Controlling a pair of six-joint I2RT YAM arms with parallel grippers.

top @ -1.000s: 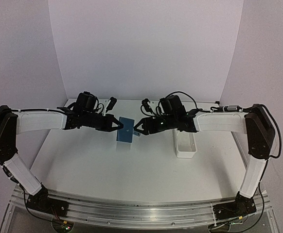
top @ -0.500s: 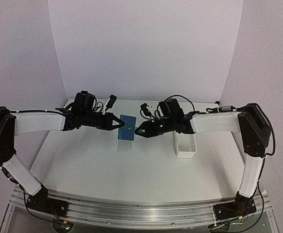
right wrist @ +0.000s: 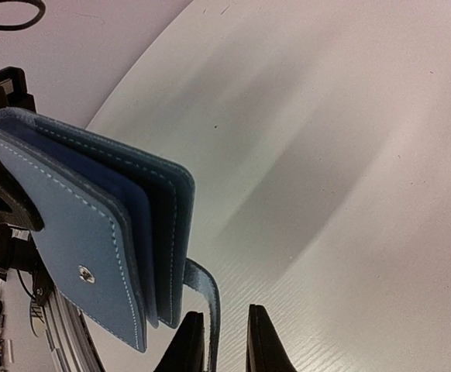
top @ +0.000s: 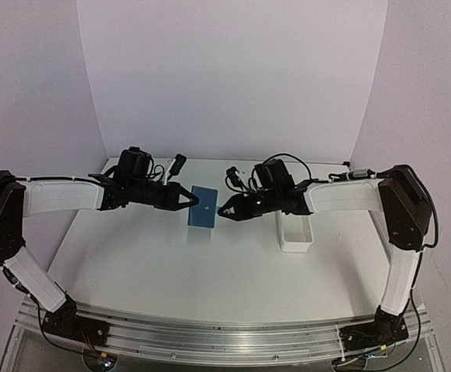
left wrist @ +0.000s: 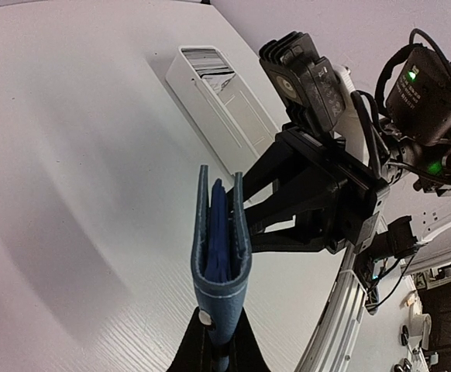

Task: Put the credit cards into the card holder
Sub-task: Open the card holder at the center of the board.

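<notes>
Soft blue stitched card holder (left wrist: 219, 256), clamped at 6 o'clock by the left gripper (left wrist: 214, 350) — the right gripper (right wrist: 224, 339), jaws narrow, straddles its limp-looking tab (right wrist: 204, 288).

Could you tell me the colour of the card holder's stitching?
White, on the blue card holder; clearest in the right wrist view.

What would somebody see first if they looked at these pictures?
First you'd spot the blue card holder, held upright in the middle, where two black-and-white robot arms meet nose to nose. The left gripper pinches one edge of it, and the right gripper has its fingers either side of the little snap tab. A long white tray lies on the table by the right arm.
</notes>
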